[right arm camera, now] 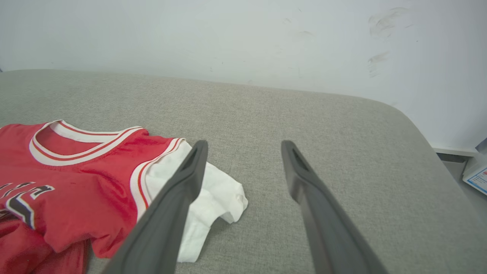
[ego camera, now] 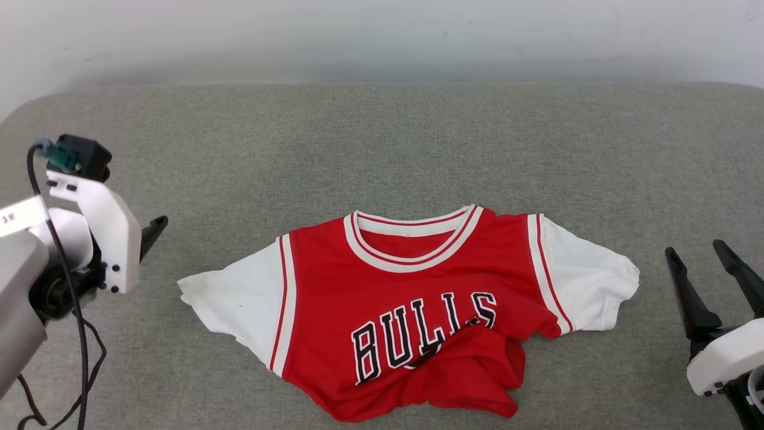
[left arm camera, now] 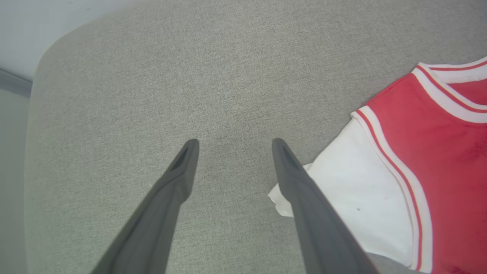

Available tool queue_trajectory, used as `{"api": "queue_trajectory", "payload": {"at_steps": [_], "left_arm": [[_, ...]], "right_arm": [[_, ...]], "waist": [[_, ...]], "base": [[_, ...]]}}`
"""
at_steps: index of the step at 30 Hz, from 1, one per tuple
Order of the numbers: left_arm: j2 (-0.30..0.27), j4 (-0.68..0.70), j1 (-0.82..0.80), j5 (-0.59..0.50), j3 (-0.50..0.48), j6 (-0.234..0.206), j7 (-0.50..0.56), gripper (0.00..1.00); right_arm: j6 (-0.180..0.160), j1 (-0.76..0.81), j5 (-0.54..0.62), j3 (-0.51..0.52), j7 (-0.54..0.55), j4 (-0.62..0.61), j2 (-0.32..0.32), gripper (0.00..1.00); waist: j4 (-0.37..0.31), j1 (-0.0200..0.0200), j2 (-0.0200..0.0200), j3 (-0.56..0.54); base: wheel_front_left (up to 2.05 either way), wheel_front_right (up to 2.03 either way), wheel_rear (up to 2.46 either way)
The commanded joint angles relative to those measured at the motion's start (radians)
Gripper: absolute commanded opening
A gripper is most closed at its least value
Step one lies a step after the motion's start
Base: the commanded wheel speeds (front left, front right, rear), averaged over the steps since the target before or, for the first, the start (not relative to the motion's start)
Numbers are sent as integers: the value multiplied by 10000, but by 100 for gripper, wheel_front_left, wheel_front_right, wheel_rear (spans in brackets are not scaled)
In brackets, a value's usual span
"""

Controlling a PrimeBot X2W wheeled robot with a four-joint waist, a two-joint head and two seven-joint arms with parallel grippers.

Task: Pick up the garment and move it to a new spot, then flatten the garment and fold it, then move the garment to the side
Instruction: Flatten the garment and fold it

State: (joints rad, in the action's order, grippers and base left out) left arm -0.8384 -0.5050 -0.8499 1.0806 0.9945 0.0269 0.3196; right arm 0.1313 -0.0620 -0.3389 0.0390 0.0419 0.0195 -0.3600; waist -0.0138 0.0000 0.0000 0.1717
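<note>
On the garment [ego camera: 322,269], bunched hem [ego camera: 477,370] overlaps lettering [ego camera: 388,340].

Bare indoor test rm, prob. lab: grey fabric-covered surface [ego camera: 382,149] w/ rounded corners, against scuffed white wall [right arm camera: 266,38].

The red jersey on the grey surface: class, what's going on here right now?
A two-armed robot is working on the jersey, but nothing holds it. It lies front up on the grey surface, sleeves spread, lower hem bunched. The left gripper and right gripper are open, one beside each sleeve.

Black "BULLS" lettering on garment [ego camera: 412,298] chest.
</note>
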Motion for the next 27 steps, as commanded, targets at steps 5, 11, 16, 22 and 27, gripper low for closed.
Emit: {"api": "queue_trajectory", "payload": {"at_steps": [5,11,16,22,27], "left_arm": [[-233,615,-451,246,401,221,1882,100],[-77,692,-69,218,876,97,2614,100],[111,395,128,212,1044,82,2691,100],[533,-336,388,28,1274,156,2383,100],[910,-967,671,34,1550,386,2416,94]], "right_arm": [[-11,-55,-40,-52,61,-116,-63,100],[-11,-208,-80,-91,23,-114,-111,100],[-11,-358,-110,-156,12,-89,-150,100],[-11,-533,-126,-195,-30,-54,-233,100],[-11,-569,-158,-154,-67,15,-279,100]], "waist": [[-95,0,0,62],[-265,0,0,285],[-420,0,0,476],[-592,0,0,745],[-633,0,0,805]], "base": [[0,0,0],[0,0,0],[0,0,0],[0,0,0],[0,0,0]]}}
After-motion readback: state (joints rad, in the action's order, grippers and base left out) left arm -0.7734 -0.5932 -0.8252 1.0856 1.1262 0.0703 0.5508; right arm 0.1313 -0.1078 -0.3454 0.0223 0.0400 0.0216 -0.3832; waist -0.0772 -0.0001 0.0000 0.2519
